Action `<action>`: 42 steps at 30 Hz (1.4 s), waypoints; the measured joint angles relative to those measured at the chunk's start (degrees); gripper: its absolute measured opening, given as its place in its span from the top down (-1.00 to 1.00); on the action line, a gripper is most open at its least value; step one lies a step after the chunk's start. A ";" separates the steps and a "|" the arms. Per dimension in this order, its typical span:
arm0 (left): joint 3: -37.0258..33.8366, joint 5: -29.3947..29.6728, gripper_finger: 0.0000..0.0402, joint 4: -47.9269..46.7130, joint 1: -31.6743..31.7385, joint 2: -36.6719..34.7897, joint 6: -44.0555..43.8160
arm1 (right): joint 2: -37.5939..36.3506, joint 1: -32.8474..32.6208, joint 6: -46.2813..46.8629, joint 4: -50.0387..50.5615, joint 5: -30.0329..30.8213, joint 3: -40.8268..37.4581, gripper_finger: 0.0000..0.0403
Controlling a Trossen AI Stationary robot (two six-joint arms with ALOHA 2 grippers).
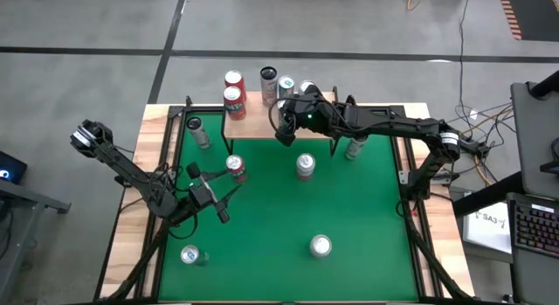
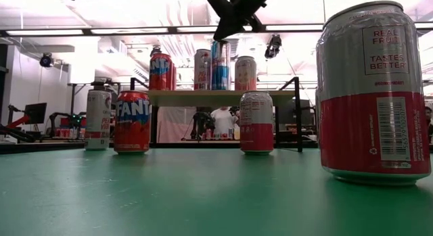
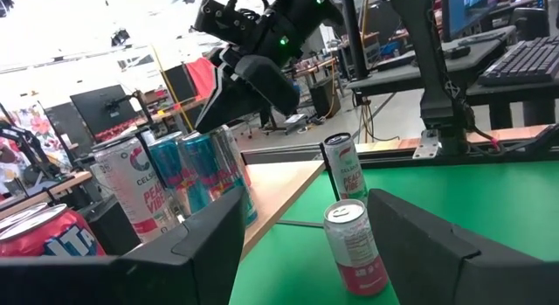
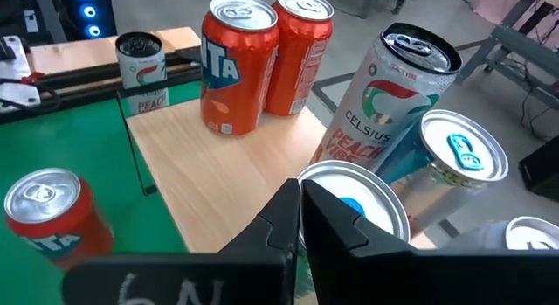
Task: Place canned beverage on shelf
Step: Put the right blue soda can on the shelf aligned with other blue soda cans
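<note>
Green felt covers the tabletop (image 1: 288, 209), and at its 12 o'clock edge stands the shelf (image 1: 262, 123), already partly stocked. Two orange Fanta cans (image 1: 233, 91) sit at the shelf's 10 o'clock corner, and a cluster of tall cans (image 1: 278, 82) (a Celsius and blue-topped ones) crowds its far side.

Hovering just above that cluster is the right end effector (image 4: 300, 219), its fingers pressed together and gripping nothing, so its latest delivery looks finished.

Plenty is left, I judge. Loose on the felt are a red Fanta can (image 1: 236, 169) near the centre's 9 o'clock side, a pink-and-silver can (image 1: 305, 165) at centre, and others at 5 o'clock (image 1: 320, 246), 7 o'clock (image 1: 189, 254), 11 o'clock (image 1: 199, 132) and 1 o'clock (image 1: 355, 149).

At 8 o'clock, the left end effector (image 1: 214, 193) stands spread and unloaded, just beside the red Fanta can, likely the next one to go.
</note>
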State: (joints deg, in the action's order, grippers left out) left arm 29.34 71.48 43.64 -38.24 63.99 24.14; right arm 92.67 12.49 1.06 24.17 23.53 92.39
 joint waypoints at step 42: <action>0.00 -0.04 -0.11 -0.23 0.00 0.00 -0.21 | -1.69 0.14 6.18 10.16 -0.92 1.04 0.96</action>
State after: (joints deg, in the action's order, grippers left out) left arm 29.34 71.44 43.41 -38.24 63.99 23.92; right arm 90.98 12.63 7.24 34.33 22.60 93.43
